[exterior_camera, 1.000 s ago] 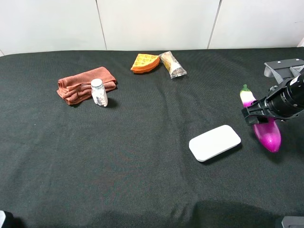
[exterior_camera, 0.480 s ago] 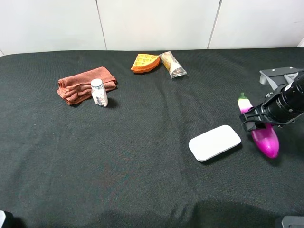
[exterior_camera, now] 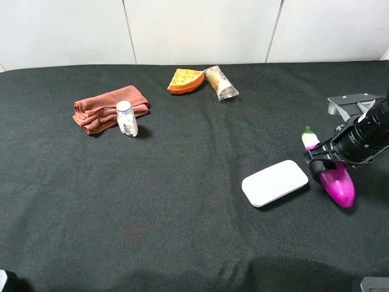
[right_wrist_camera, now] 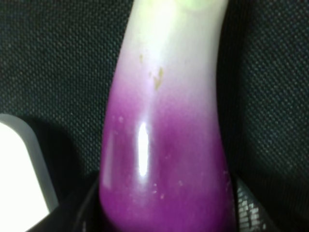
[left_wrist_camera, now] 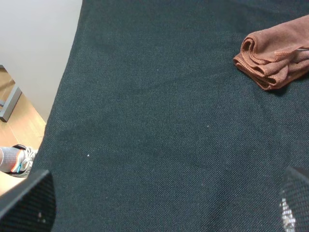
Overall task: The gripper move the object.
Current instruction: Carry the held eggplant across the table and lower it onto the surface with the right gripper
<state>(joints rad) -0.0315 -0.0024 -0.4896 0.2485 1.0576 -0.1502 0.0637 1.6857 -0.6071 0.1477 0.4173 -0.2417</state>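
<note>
The high camera looks down over the whole table (exterior_camera: pixel 182 231). The wrist cameras sit closer: right tight on the eggplant (right_wrist_camera: pixel 164 159), left sharing the towel (left_wrist_camera: pixel 273 58).

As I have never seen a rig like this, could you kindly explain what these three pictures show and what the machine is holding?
This is a robot with two arms, each ending in a claw. The wide picture comes from a camera mounted high above the table, which is covered in black cloth. The other two come from small cameras on the arms' wrists.

On the table are a folded brown towel, a small white bottle standing by it, an orange waffle wedge, a wrapped snack and a flat white case.

The right claw, near the right edge, is shut on a purple toy eggplant. Its wrist camera shows that eggplant very close, with a corner of the case beside it. The left wrist camera sees mostly cloth and the towel.
</note>
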